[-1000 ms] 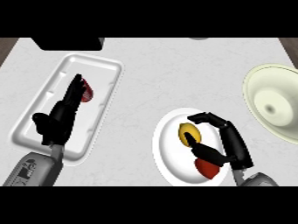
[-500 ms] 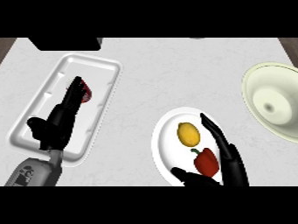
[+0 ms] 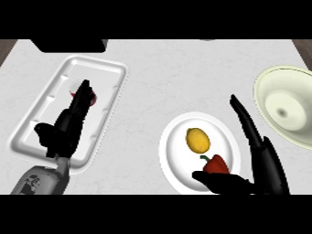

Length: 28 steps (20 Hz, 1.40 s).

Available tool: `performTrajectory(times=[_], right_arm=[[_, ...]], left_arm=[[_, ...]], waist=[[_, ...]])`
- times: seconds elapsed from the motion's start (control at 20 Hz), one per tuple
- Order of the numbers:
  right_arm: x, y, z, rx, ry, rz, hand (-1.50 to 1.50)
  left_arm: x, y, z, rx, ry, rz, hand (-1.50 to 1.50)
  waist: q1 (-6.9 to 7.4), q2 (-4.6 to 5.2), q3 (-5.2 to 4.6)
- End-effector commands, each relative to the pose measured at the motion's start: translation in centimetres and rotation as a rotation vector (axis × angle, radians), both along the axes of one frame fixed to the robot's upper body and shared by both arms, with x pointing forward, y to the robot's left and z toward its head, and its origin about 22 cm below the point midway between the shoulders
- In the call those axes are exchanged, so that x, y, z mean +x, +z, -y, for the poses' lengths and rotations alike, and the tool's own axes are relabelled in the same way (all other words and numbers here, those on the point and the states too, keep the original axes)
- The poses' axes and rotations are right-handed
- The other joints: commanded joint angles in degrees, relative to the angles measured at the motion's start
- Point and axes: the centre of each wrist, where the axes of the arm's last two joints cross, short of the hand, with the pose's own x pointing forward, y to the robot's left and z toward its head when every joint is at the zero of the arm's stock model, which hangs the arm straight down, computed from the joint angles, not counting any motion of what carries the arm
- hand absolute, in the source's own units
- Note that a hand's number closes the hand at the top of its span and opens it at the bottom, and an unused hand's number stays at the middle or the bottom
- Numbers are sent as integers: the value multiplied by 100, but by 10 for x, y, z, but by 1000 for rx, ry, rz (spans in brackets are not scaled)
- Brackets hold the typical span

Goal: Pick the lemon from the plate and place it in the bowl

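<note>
A yellow lemon (image 3: 198, 140) lies on the white plate (image 3: 175, 146) at lower centre, with a red pepper (image 3: 216, 165) just below it. The cream bowl (image 3: 294, 106) stands at the right edge. My right hand (image 3: 261, 155) is open, its fingers stretched straight up along the plate's right rim, beside the lemon and apart from it; its thumb reaches left under the pepper. My left hand (image 3: 67, 124) rests open over the white tray (image 3: 103, 73) at the left.
A small dark red object (image 3: 90, 98) lies in the tray, partly hidden by my left fingers. A black appliance (image 3: 69, 44) sits at the top left counter edge. Wooden floor shows past both upper corners.
My right hand, curled over the lemon a second ago, has opened, pulled off it and moved right to the plate's rim. The lemon stays on the plate. The left hand barely moved.
</note>
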Motion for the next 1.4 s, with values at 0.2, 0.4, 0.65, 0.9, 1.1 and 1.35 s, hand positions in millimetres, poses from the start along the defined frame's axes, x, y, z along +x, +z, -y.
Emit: performTrajectory(times=[0.2, 0.4, 0.65, 0.9, 1.1, 1.35], right_arm=[[16, 15, -18, -136, 10, -303, -150], [23, 17, 3, -195, 18, -409, -150], [24, -12, -9, -213, 42, -461, -150], [29, -16, -11, -154, 81, -436, -150], [24, -3, -3, -88, 101, -404, -150], [15, -9, -4, -32, 123, -377, -150]], left_arm=[[1, 11, -6, 13, -12, 14, 0], [13, 10, -5, 8, 8, 3, 0], [3, -2, -5, 2, 7, -10, 0], [-10, 2, 5, -11, 5, 7, 0], [-6, 0, -3, 2, -2, 0, 0], [-6, 5, 2, 8, 4, -1, 0]], waist=[[48, 11, 6], [-8, 16, 9], [12, 15, 10], [25, 11, 11], [15, 10, 10], [13, 9, 10]])
